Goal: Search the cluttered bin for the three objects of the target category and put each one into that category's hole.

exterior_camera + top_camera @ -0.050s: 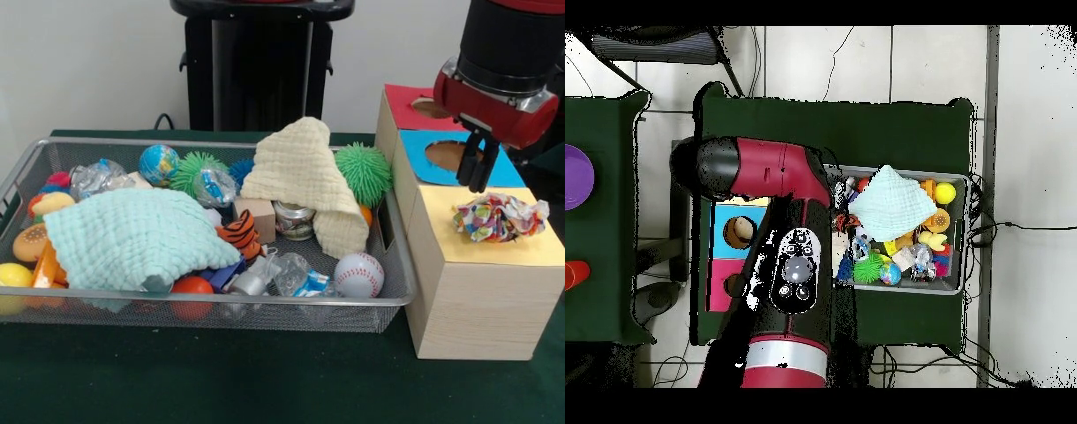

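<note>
Hovering empty with its fingers slightly parted, the gripper (478, 173) hangs just above the crumpled paper ball (499, 217) resting on the yellow hole (494, 237), which likely needs a centred downward push.

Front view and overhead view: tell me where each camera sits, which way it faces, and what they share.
Front view: sits across the table raised and angled down, facing the wire bin and the wooden box; the arm's end and tool show at the upper right, above the crumpled paper.
Overhead view: sits above, looking straight down; the red arm covers much of the box.
Shared: bin, mint cloth, box with blue and red panels.
</note>
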Controlling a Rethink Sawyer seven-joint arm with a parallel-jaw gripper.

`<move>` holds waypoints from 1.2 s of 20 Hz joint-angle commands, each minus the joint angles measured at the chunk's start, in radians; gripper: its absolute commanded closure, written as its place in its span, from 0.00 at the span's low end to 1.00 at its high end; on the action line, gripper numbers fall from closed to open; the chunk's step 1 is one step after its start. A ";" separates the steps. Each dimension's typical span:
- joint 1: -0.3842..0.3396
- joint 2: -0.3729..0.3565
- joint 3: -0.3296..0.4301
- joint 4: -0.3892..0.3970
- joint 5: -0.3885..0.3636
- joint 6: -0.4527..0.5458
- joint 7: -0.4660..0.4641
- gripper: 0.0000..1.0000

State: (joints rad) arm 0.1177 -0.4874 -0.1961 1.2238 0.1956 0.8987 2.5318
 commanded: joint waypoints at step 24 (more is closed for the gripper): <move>0.015 0.176 0.036 0.021 0.066 -0.106 0.192 1.00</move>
State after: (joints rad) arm 0.1433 -0.3934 -0.1965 1.2107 0.2401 0.8562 2.5318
